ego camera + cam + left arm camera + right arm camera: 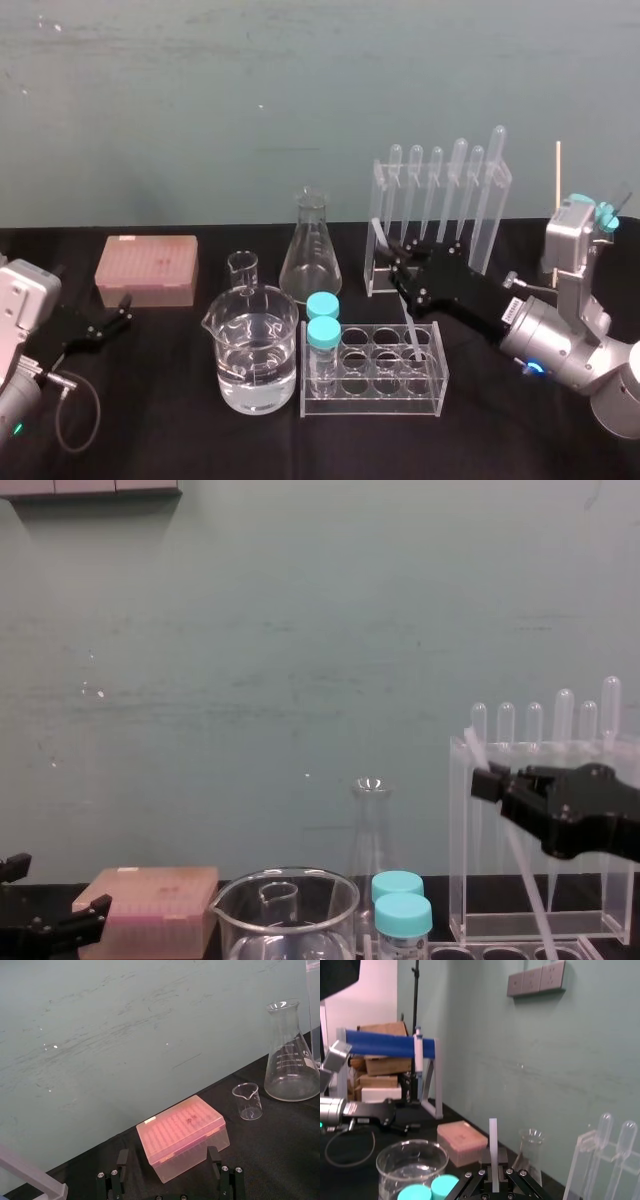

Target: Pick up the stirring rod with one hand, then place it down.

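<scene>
Head view: right gripper clamped on stirring rod, rod tilted, lower end in right-hand well of tube rack; left gripper parked far left, fingers spread. Right wrist view: rod between fingers. Chest view: rod slants across pipette stand

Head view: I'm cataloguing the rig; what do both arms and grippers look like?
Both arms are silver-grey rounded housings ending in matte black grippers with two jaws. The right gripper carries a white label by its wrist and a blue light behind; the left gripper has a looping grey cable and a green light.
</scene>
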Controlling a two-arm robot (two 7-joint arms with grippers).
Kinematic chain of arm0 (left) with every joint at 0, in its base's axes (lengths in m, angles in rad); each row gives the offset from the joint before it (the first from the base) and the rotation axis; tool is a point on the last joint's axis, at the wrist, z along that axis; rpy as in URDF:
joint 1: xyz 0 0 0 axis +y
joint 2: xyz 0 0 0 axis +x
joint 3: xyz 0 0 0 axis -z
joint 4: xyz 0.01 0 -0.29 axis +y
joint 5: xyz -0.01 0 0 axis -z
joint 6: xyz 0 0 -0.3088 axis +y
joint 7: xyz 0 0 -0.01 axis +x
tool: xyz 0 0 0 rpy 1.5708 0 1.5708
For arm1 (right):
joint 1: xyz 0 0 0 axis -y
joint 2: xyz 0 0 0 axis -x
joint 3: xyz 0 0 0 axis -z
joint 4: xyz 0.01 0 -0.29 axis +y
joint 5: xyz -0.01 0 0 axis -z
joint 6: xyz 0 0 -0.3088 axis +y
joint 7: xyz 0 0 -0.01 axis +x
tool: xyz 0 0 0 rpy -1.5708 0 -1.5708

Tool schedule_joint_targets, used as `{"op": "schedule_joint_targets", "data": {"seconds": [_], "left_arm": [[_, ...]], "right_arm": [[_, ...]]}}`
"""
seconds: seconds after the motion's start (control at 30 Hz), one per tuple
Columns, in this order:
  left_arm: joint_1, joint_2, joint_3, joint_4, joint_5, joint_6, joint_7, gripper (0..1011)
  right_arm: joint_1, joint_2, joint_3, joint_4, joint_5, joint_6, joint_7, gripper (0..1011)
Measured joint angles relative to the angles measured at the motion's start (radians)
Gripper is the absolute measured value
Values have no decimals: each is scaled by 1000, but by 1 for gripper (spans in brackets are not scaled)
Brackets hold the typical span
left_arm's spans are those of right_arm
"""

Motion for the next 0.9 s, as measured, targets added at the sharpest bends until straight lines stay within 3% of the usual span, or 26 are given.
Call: {"op": "schedule_joint_targets", "data": {"seconds": [0.53,0.9], "left_arm": [[0,0,0,0,0,0,0,1000],[0,0,0,0,0,0,0,1000]], "right_arm": [[35,3,-37,65,-35,3,5,64],[37,3,-39,68,-40,1,4,64]]}}
